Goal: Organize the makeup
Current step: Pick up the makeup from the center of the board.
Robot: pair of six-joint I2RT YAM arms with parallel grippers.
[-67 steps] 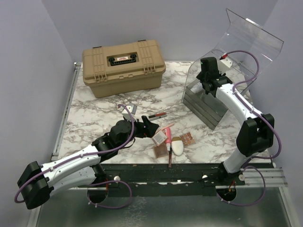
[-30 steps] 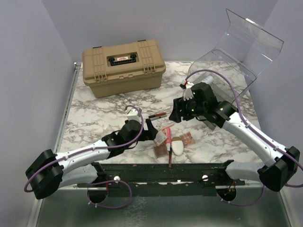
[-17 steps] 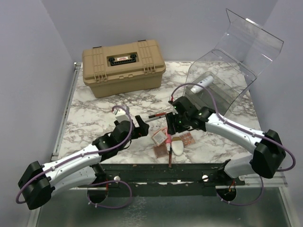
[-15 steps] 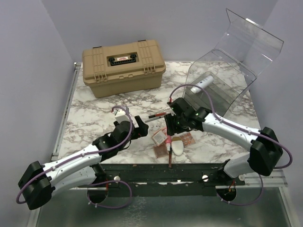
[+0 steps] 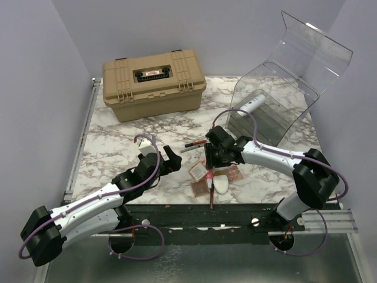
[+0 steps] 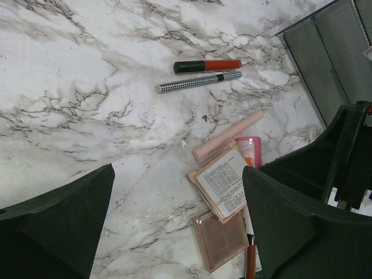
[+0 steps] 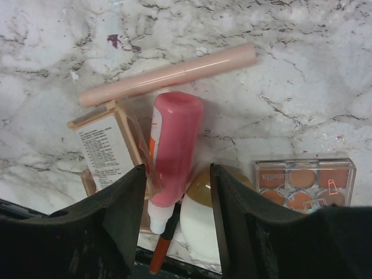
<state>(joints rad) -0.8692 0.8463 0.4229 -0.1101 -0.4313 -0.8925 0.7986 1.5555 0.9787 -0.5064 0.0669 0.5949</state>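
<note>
- The right gripper (image 7: 176,170) is half open, with one finger on each side of the pink tube (image 7: 174,133). A thin gap shows on both sides.
- The left gripper (image 6: 177,174) is wide open and holds nothing.
- The tube lies on the table (image 6: 87,87) between a boxed palette (image 7: 107,148) and a white oval piece (image 7: 200,229), its end near a peach stick (image 7: 168,72).
- A red pencil (image 6: 206,65) and a checked pencil (image 6: 197,81) lie side by side, further back.
</note>
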